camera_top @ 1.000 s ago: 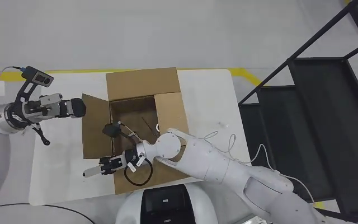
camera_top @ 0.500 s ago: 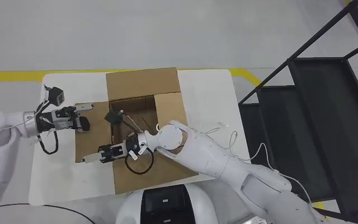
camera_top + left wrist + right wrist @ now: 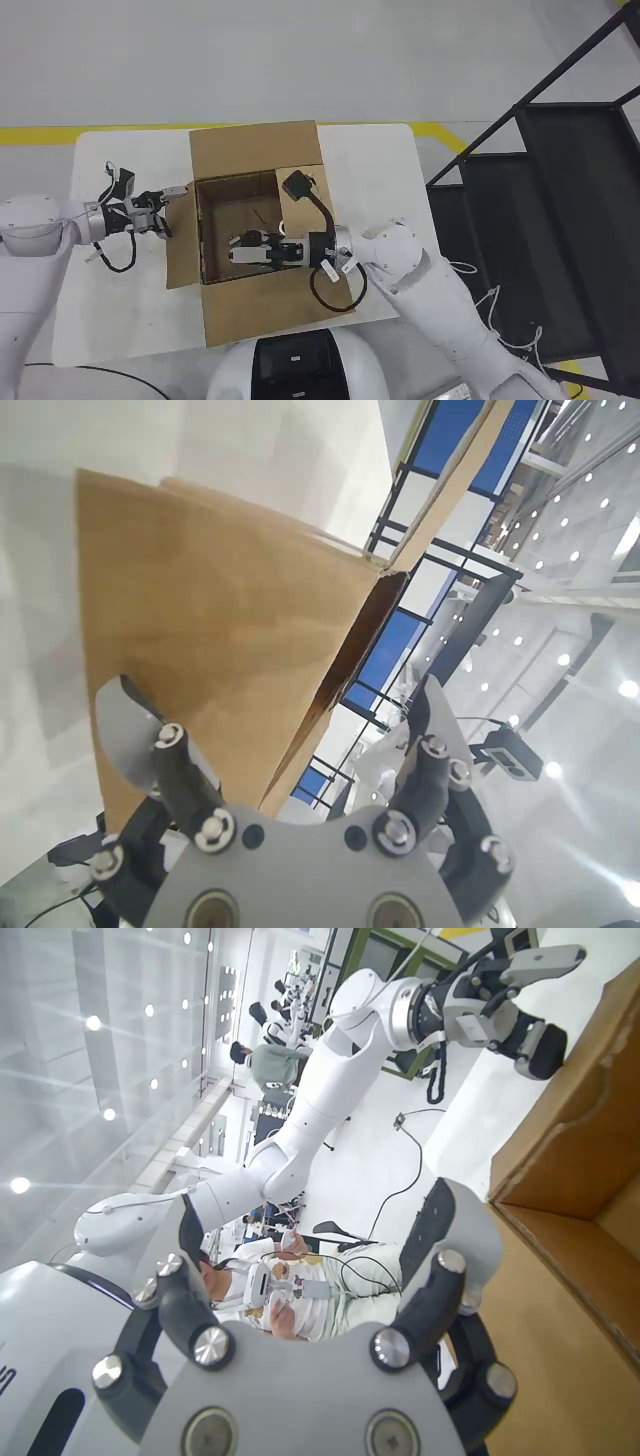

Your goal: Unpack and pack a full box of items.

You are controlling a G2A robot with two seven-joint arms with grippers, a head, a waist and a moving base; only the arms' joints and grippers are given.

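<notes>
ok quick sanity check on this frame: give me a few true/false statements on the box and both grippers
1. The box has its top flaps open. True.
2. The right gripper is shut on an item. False: its fingers are apart with nothing between them, and it sits at the box's opening.
3. The left gripper is open at the edge of the side flap. True.
4. The box stands on the floor. False: it stands on the white table.
</notes>
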